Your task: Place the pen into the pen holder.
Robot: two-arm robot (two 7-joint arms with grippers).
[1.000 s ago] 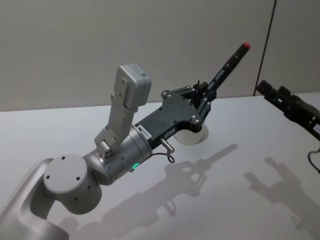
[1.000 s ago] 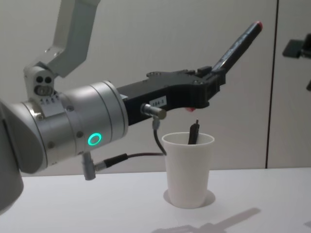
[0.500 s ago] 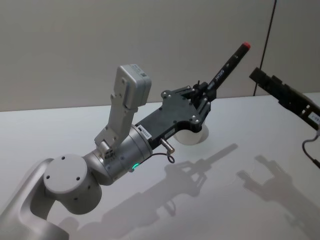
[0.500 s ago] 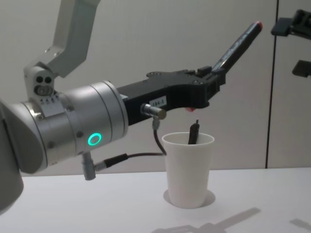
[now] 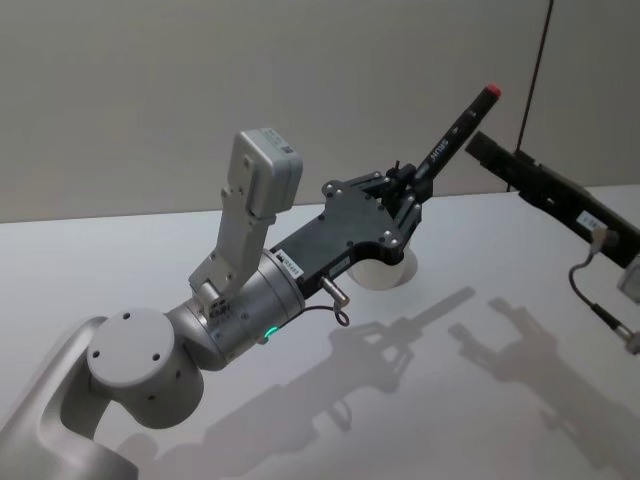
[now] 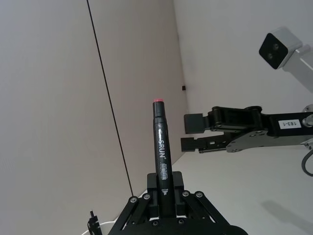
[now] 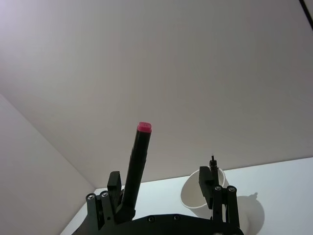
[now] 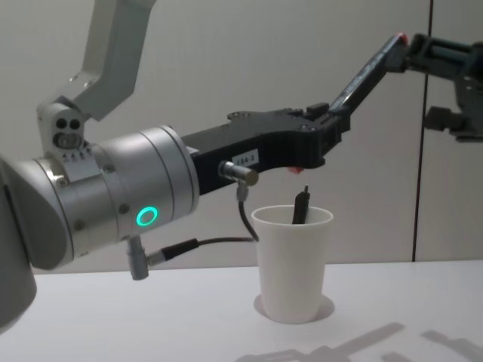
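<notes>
Left gripper (image 5: 405, 200): pinching pen (image 5: 452, 128), tilted, red cap up and right | Pen print: "SRUN" | Pen holder (image 8: 293, 264): on table (image 5: 150, 260), just below left gripper | Right gripper (image 6: 191, 133): spread, beside pen's red cap, label "183-1"
</notes>
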